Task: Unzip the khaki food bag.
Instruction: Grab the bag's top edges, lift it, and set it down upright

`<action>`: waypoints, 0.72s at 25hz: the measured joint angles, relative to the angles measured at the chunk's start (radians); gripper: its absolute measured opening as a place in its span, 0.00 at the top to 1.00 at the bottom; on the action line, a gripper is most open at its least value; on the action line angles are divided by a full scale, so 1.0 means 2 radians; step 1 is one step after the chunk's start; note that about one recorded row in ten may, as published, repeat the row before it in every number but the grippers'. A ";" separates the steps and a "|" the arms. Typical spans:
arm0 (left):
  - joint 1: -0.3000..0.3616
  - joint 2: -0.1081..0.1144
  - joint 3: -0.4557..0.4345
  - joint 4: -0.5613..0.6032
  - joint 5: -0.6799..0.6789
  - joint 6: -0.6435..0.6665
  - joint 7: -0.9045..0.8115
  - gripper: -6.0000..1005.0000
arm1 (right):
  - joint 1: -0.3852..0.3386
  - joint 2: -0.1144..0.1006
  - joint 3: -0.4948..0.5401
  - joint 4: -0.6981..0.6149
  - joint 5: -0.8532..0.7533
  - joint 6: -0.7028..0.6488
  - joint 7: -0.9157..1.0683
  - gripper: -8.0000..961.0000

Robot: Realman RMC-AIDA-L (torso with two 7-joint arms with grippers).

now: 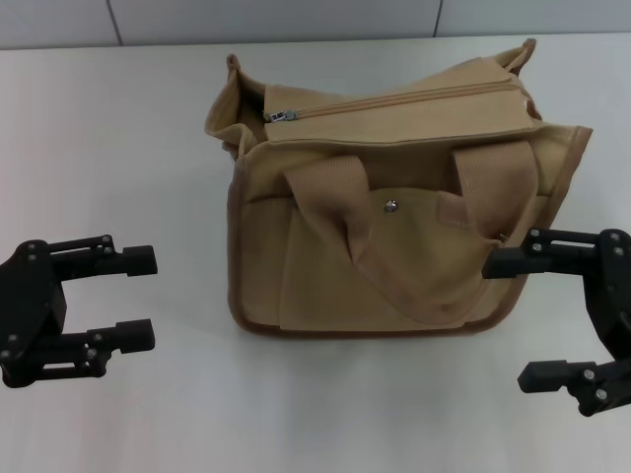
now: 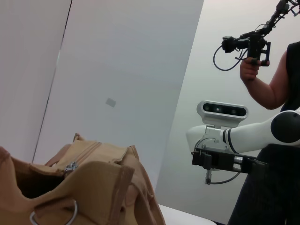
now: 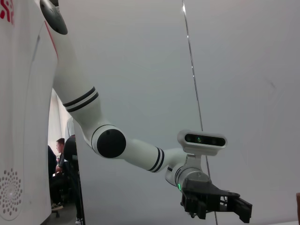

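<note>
The khaki food bag point(image 1: 394, 217) stands upright in the middle of the white table point(image 1: 108, 148), its front pocket and metal snap point(image 1: 391, 205) towards me. Its top zipper looks closed, with the silver pull point(image 1: 281, 115) at the bag's left end. One webbing handle droops over the front. My left gripper point(image 1: 150, 298) is open and empty, to the left of the bag and apart from it. My right gripper point(image 1: 505, 321) is open and empty, its upper finger close to the bag's right front corner. In the left wrist view the bag point(image 2: 93, 187) and pull point(image 2: 71, 167) show close by.
A wall rises behind the table. In the left wrist view my right arm point(image 2: 253, 133) shows beyond the bag, with a person point(image 2: 276, 84) holding a device behind it. In the right wrist view my left arm point(image 3: 112, 143) shows, with people seated far behind.
</note>
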 joint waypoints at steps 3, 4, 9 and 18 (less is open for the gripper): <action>0.000 0.000 -0.001 0.001 0.000 0.001 -0.004 0.28 | 0.000 0.001 0.000 0.000 -0.001 0.000 0.000 0.14; 0.000 0.000 -0.001 0.001 0.000 0.001 -0.004 0.28 | 0.001 0.001 0.000 -0.001 -0.001 0.000 0.000 0.14; -0.002 -0.001 -0.001 0.001 0.000 0.001 -0.004 0.29 | 0.004 0.002 -0.001 -0.001 -0.008 0.000 0.003 0.14; -0.002 -0.010 -0.002 0.000 0.001 -0.005 0.000 0.30 | 0.002 0.004 0.009 0.001 -0.009 0.007 0.008 0.15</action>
